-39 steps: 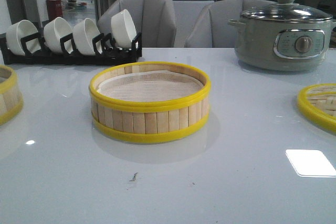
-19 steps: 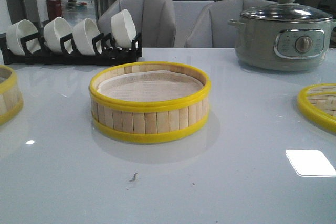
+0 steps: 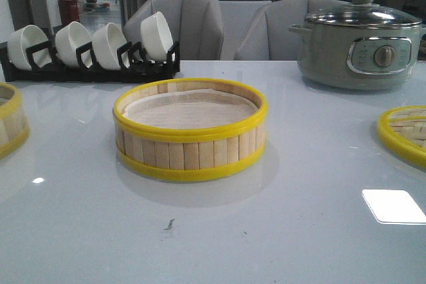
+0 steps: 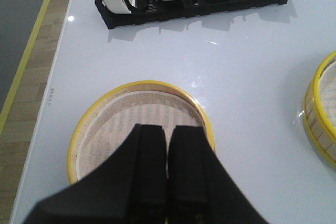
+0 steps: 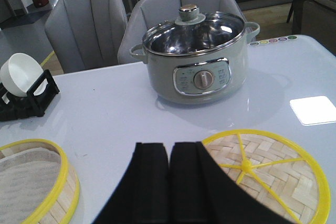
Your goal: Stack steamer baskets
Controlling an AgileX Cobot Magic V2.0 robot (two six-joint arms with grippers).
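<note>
Nothing has shifted on the worktop (image 3: 279, 231) since a second ago; front view reads the same, no arm in it, so you're at the very start and free to plan the first pick.

Biggest first: the worktop is glossy, so expect a basket to skid if you nudge rather than lift. The centre basket (image 3: 190, 130) sits mid-worktop, cloth-lined, upright, well apart from everything; treat it as your base, I'd say. The left basket (image 4: 140, 129) lies near the left edge, right under your left claw (image 4: 167, 182); that claw's fingers are nearly closed, nothing between them, so spread them before you descend. Go for the wall: one finger inside the yellow rim, one outside, and keep clear of the liner cloth or it'll drag up with you.

On the right, the woven lid (image 5: 265, 174) with yellow spokes lies flat beside your right claw (image 5: 169, 182), also nearly closed and empty; flat like that it offers little to pinch, so my guess is it goes last.

Lift straight, carry level, line rim over rim before release; a tilted drop will likely hang on the yellow band.

Smaller hazards: electric pot (image 3: 359, 44) behind right, bowl rack (image 3: 90, 64) behind left; keep your swing low and forward of both.
</note>
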